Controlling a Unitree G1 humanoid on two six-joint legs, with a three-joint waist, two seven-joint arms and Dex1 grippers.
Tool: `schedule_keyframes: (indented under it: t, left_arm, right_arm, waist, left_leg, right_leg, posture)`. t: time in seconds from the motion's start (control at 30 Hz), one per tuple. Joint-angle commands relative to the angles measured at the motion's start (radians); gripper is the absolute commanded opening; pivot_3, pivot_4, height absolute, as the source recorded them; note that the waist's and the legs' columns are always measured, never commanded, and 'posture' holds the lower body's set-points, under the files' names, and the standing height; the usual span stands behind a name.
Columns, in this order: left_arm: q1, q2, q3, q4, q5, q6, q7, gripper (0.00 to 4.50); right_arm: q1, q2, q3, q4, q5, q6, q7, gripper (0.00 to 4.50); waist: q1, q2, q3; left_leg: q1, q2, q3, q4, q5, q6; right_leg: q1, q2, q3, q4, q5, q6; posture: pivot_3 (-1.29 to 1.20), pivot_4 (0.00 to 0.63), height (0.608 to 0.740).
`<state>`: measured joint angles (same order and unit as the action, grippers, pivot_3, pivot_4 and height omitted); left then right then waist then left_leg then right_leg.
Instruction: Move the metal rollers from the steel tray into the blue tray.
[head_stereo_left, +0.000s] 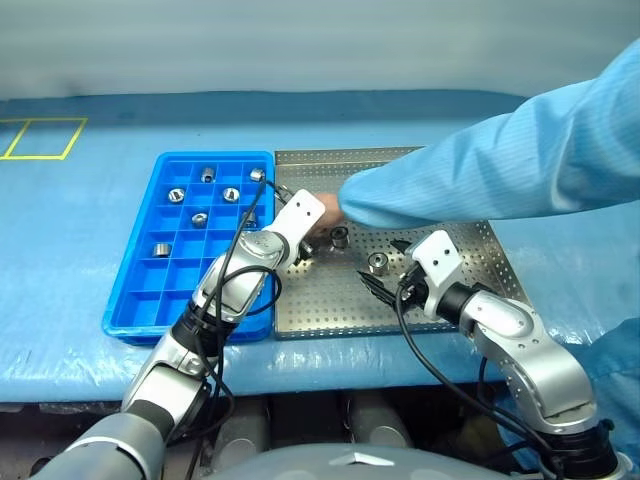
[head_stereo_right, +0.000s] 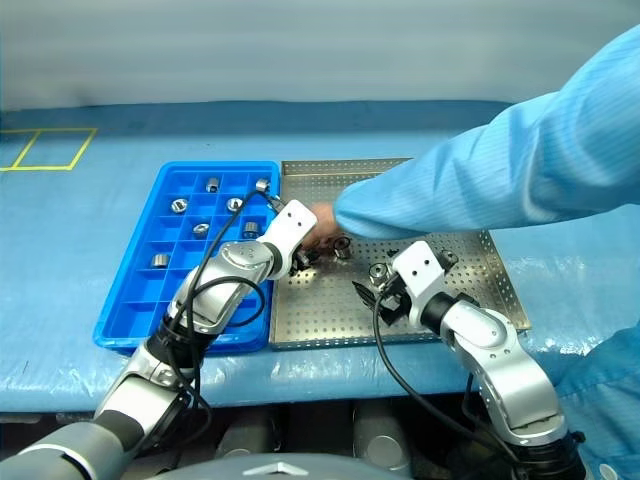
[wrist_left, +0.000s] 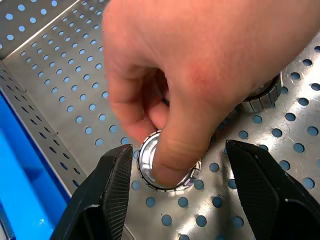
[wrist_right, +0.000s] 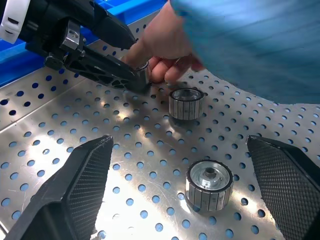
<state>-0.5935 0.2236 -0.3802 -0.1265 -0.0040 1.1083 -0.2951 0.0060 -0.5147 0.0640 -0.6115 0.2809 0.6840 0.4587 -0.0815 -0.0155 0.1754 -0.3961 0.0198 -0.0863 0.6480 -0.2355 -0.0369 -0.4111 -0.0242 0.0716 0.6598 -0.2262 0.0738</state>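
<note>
The steel tray (head_stereo_left: 470, 290) lies right of the blue tray (head_stereo_left: 150, 300). A person's hand (wrist_left: 200, 65) presses a metal roller (wrist_left: 145, 160) onto the perforated floor. My left gripper (wrist_left: 180, 147) is open, one finger on each side of that roller, with a gap at the far finger. Another two rollers (wrist_right: 186, 103) (wrist_right: 209, 185) stand loose on the steel tray. The nearer one sits just ahead of my right gripper (wrist_right: 180, 142), whose fingers are open wide and hold nothing. Several rollers (head_stereo_left: 199, 218) rest in the blue tray's compartments.
The person's blue-sleeved arm (head_stereo_left: 500, 160) reaches in from the right across the steel tray's far half. My left arm's black cable (head_stereo_left: 245, 225) loops over the blue tray's right edge. Both trays rest on a blue table cover (head_stereo_left: 80, 230) with a yellow marked square (head_stereo_left: 45, 138).
</note>
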Motion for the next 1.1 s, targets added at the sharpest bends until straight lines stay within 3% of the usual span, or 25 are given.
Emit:
schedule_keyframes:
  t: [0.03, 0.83, 1.1]
  left_arm:
    - [-0.009, -0.011, 0.015, -0.027, 0.003, 0.001, 0.006, 3.22]
    - [-0.010, -0.026, 0.045, -0.036, -0.029, -0.057, -0.024, 3.22]
    - [0.032, 0.016, -0.002, -0.119, -0.201, -0.157, -0.292, 3.22]
  right_arm:
    - [-0.013, 0.003, -0.006, -0.028, 0.000, -0.022, 0.001, 4.50]
    - [-0.009, -0.002, -0.025, -0.038, -0.003, -0.017, -0.007, 4.50]
    - [0.022, -0.033, -0.068, -0.117, 0.042, -0.007, 0.031, 4.50]
  waist:
    - [0.000, 0.000, 0.000]
    - [0.002, 0.000, 0.000]
    - [0.003, 0.000, 0.000]
  left_leg:
    - [0.000, 0.000, 0.000, 0.000, 0.000, 0.000]
    - [0.000, 0.000, 0.000, 0.000, 0.000, 0.000]
    - [0.000, 0.000, 0.000, 0.000, 0.000, 0.000]
  right_leg:
    - [0.000, 0.000, 0.000, 0.000, 0.000, 0.000]
    - [0.000, 0.000, 0.000, 0.000, 0.000, 0.000]
    - [0.000, 0.000, 0.000, 0.000, 0.000, 0.000]
  posture:
    - [-0.09, 0.150, 0.740]
    - [-0.11, 0.150, 0.740]
    - [-0.12, 0.150, 0.740]
